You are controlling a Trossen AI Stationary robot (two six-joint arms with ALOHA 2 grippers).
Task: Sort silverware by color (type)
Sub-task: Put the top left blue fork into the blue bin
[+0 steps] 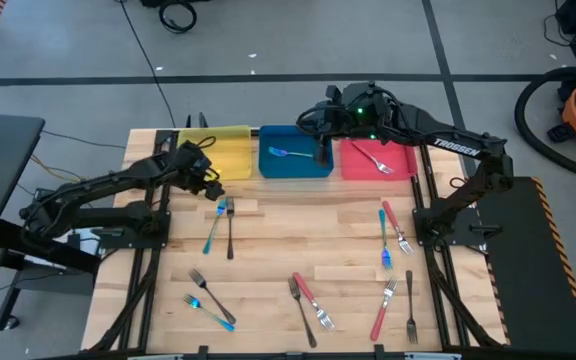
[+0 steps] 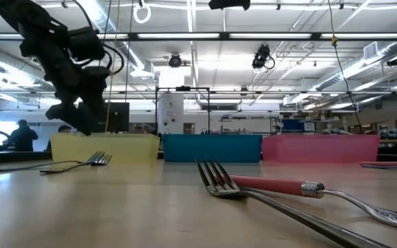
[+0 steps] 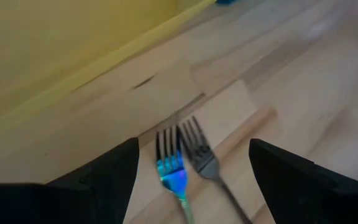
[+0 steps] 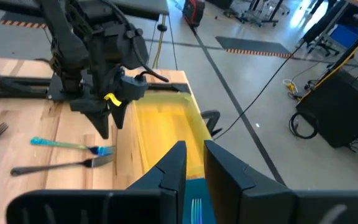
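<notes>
Two forks were binned; roughly ten remained on the table [image 1: 268, 240]. The left pincer [image 1: 215, 190] was spread, the right pincer [image 1: 323, 152] nearly clenched, seemingly empty.

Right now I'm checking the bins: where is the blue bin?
In the high view the blue bin sits at the table's far edge, between the yellow bin on its left and the pink bin on its right.

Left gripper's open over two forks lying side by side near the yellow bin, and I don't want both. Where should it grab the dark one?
Grip the dark fork at mid-handle, coming straight down. Its tines nearly touch the blue fork's tines, but in the high view the handles spread apart away from the yellow bin, leaving room for a finger between. Set the left gripper across the handle; it lies flat on the table, so expect a shallow pinch.
</notes>
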